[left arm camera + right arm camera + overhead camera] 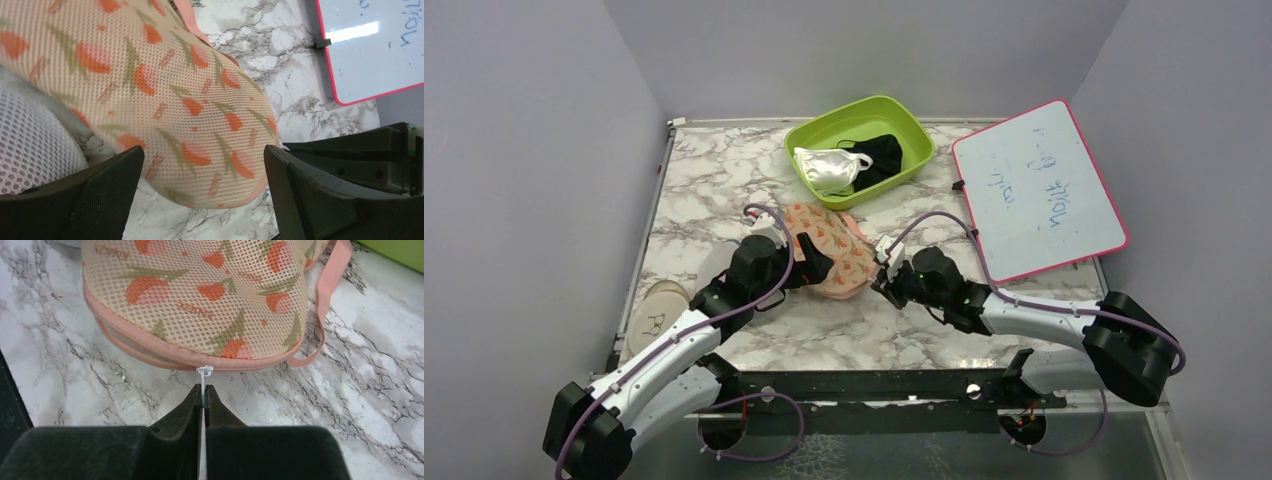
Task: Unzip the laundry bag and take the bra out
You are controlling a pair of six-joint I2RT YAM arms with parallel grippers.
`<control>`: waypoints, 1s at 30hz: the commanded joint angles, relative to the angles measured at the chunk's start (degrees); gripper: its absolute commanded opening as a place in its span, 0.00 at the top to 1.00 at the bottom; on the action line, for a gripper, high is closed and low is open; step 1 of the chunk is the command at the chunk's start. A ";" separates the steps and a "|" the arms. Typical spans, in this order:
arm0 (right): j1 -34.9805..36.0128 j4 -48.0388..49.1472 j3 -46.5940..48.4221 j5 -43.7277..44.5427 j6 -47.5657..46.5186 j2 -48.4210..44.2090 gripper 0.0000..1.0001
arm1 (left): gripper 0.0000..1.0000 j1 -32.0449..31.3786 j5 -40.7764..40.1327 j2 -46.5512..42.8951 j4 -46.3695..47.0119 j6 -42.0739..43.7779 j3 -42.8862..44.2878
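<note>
On the zipper pull [204, 372], low right jaws clamp.

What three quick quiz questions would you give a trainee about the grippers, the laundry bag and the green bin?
1. True or false: the right gripper is shut on the white zipper pull of the laundry bag.
2. Pick one. The left gripper is: A) shut on the pink strap; B) open, with the bag's end between its fingers; C) out of every view.
3. Fill in: the white garment and the black cloth lie in the green ____.

Key: 1 true; 2 B; 3 bin.
</note>
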 commanded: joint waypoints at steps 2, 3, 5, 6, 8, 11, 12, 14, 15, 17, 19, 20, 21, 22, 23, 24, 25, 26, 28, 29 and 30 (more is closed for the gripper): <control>-0.17 0.78 2.00 -4.11 2.11 -1.16 0.99 | 0.18 -1.03 7.48 -0.33 0.67 10.84 4.23; -0.16 1.40 1.65 -4.79 2.34 -1.63 0.99 | 0.18 -1.73 7.48 -0.12 0.77 11.96 4.65; -0.19 2.48 0.97 -5.20 2.92 -2.29 0.99 | 0.17 -3.76 6.28 -0.12 0.94 13.91 5.44; -0.17 2.86 0.86 -5.04 3.00 -2.39 0.99 | 0.17 -4.78 6.17 -0.23 1.51 15.09 5.65; -0.20 3.28 0.68 -5.15 2.99 -2.28 0.99 | 0.19 -6.58 6.08 0.30 3.01 17.34 5.84; -0.17 3.78 0.56 -5.81 2.81 -2.13 0.99 | 0.32 -8.23 5.56 2.62 3.26 19.08 6.02; -0.19 3.84 0.58 -5.73 2.83 -2.07 0.99 | 0.32 -8.65 6.07 3.28 4.21 19.20 5.27; -0.20 4.33 0.15 -5.84 2.92 -2.14 0.99 | 0.35 -9.23 8.94 4.58 7.76 19.39 2.91; -0.25 4.72 -0.04 -6.00 3.07 -2.21 0.99 | 0.35 -9.81 9.60 5.15 9.33 19.09 1.79; -0.17 5.23 -0.54 -6.43 3.18 -2.43 0.99 | 0.35 -11.33 9.43 5.98 12.77 18.56 -0.28; -0.18 5.36 -0.72 -6.54 3.36 -2.57 0.99 | 0.34 -13.61 7.47 6.48 15.41 20.27 -1.70; -0.23 5.38 -0.81 -6.67 3.28 -2.59 0.99 | 0.34 -15.13 5.54 6.85 16.17 21.76 -2.03; -0.21 5.45 -0.89 -6.80 3.27 -2.59 0.99 | 0.33 -16.58 3.67 7.35 16.54 23.44 -2.01; -0.19 5.54 -1.00 -6.93 3.27 -2.55 0.99 | 0.33 -18.07 1.87 8.08 16.72 25.19 -1.67; -0.17 5.51 -1.00 -7.06 3.27 -2.46 0.99 | 0.33 -19.28 0.08 9.02 16.65 27.13 -1.06; -0.20 5.56 -1.00 -7.15 3.20 -2.38 0.99 | 0.33 -20.10 -2.04 10.21 16.41 28.12 -0.48; -0.24 5.47 -1.00 -7.24 3.19 -2.24 0.99 | 0.34 -20.75 -4.13 11.30 16.16 28.77 0.04; -0.23 5.40 -1.04 -7.29 3.11 -2.24 0.99 | 0.35 -21.03 -6.01 12.35 15.65 29.06 0.56; -0.22 5.53 -1.34 -7.35 3.19 -2.44 0.99 | 0.40 -21.12 -8.30 14.02 15.30 28.71 1.44; -0.22 5.62 -1.56 -7.35 3.19 -2.61 0.99 | 0.41 -21.08 -8.22 14.74 15.68 28.99 1.70; -0.24 5.75 -1.77 -7.23 3.19 -2.81 0.99 | 0.42 -21.14 -8.09 15.36 15.88 29.24 1.98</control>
